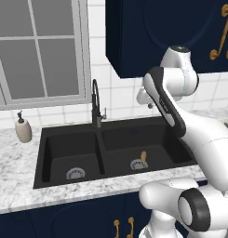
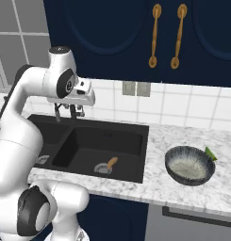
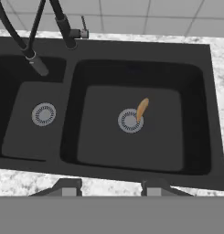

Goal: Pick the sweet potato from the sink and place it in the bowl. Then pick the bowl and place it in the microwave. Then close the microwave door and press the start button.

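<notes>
At the bottom of the hand view your gripper [image 3: 111, 188] stood with its two tips parted and nothing between them; in the right base view it hung at upper left, high above the sink [image 2: 131, 129]. Just past the tips, at the centre of the hand view, the sweet potato [image 3: 142, 109] lay in the right basin with one end over the round drain [image 3: 130, 120], untouched. To the right of the right base view the bowl [image 2: 189, 164] sat on the marble counter [image 2: 159, 188], apart from the sink and with no root in it. Farther back, the faucet [image 1: 96, 103] rose behind the divider, and a soap dispenser [image 1: 23, 128] stood at left of the left base view. You had, by my reading, everything left: pick, drop, microwave, door, button.
</notes>
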Robot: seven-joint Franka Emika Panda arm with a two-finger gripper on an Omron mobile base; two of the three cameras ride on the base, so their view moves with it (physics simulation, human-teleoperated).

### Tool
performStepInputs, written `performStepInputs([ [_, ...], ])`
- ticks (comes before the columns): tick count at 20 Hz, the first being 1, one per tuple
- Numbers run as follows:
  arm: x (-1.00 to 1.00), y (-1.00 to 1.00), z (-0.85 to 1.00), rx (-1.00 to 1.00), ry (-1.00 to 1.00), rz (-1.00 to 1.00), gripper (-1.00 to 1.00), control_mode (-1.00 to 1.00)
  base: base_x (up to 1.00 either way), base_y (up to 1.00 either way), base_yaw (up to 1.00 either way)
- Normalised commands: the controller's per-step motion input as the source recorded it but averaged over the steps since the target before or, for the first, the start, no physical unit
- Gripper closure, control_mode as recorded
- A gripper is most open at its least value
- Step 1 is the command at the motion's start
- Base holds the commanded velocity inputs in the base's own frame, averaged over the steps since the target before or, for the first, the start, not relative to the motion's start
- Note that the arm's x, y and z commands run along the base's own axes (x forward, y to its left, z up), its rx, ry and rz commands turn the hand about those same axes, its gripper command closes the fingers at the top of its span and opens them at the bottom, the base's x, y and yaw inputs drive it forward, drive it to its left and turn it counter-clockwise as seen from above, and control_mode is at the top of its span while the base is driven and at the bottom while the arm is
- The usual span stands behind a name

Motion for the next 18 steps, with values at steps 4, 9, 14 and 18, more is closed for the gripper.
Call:
performStepInputs([
  [4, -0.02, 0.04, -0.29, -0.03, 0.01, 0.0, -1.0, -1.0, 0.0, 0.0, 0.0],
  [9, 0.0, 0.01, -0.97, 0.0, 0.11, -0.08, -1.0, -1.0, 0.0, 0.0, 0.0],
  [14, 0.01, -0.29, -0.79, 0.02, 0.03, -0.12, -1.0, -1.0, 0.0, 0.0, 0.0],
  [18, 0.14, -0.41, -0.59, 0.02, 0.0, -0.05, -1.0, -1.0, 0.0, 0.0, 0.0],
])
